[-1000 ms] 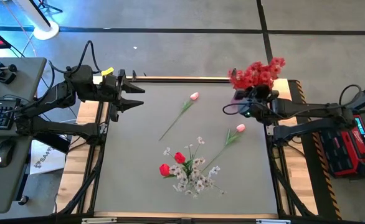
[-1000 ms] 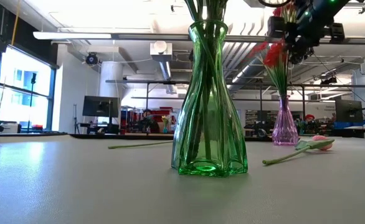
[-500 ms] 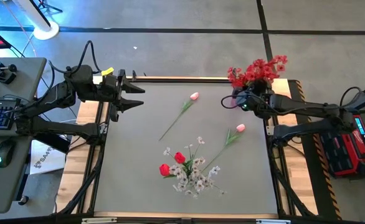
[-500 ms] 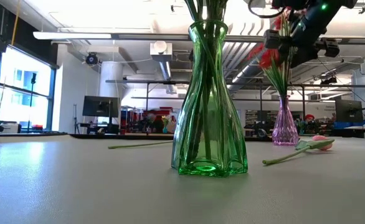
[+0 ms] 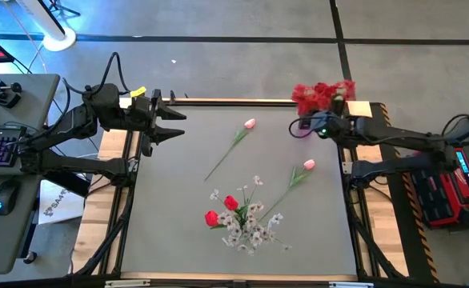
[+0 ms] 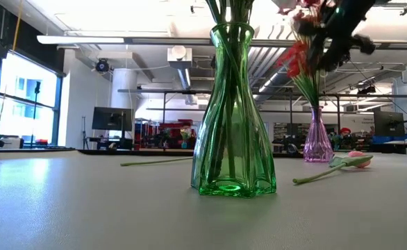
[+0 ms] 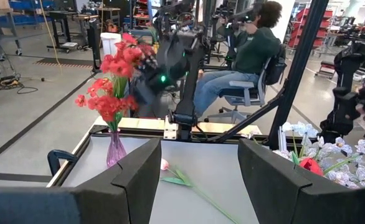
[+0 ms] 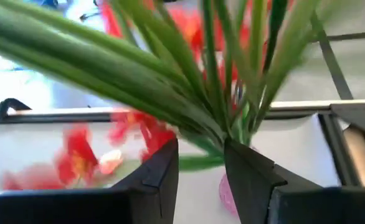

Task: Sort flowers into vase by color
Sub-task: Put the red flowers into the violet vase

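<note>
Red blossom clusters (image 5: 321,94) in pink vase (image 6: 318,139), stems between parted right gripper (image 8: 201,163) fingers

I note two matte black jointed arms of tubular links and rounded joint housings. The left black arm (image 5: 74,128) carries a small yellow tag beside its wrist and a black cable looping above it. Its two-finger gripper (image 5: 173,126) has broad, flat, dark angular fingers (image 7: 129,180). The right black arm (image 5: 402,142) shows a small green indicator light near the wrist and a thin black cable loop there. Its own dark fingers (image 8: 161,171) look alike, wedge-shaped.
</note>
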Action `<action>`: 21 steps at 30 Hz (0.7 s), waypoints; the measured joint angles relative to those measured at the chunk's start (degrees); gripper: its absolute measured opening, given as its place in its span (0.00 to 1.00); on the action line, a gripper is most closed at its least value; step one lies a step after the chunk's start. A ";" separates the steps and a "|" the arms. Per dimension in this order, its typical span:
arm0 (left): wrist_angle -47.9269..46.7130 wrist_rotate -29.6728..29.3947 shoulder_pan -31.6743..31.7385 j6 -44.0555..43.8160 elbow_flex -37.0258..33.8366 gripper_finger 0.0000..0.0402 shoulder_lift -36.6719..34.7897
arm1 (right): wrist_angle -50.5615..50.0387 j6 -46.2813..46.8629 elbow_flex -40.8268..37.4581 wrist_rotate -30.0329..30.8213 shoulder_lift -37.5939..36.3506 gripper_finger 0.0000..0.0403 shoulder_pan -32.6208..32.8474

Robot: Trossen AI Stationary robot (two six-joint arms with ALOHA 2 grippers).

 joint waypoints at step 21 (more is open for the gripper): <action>0.02 0.00 0.00 0.00 0.00 0.50 -0.01 | -9.83 -3.75 6.10 -2.26 -0.07 0.11 -3.33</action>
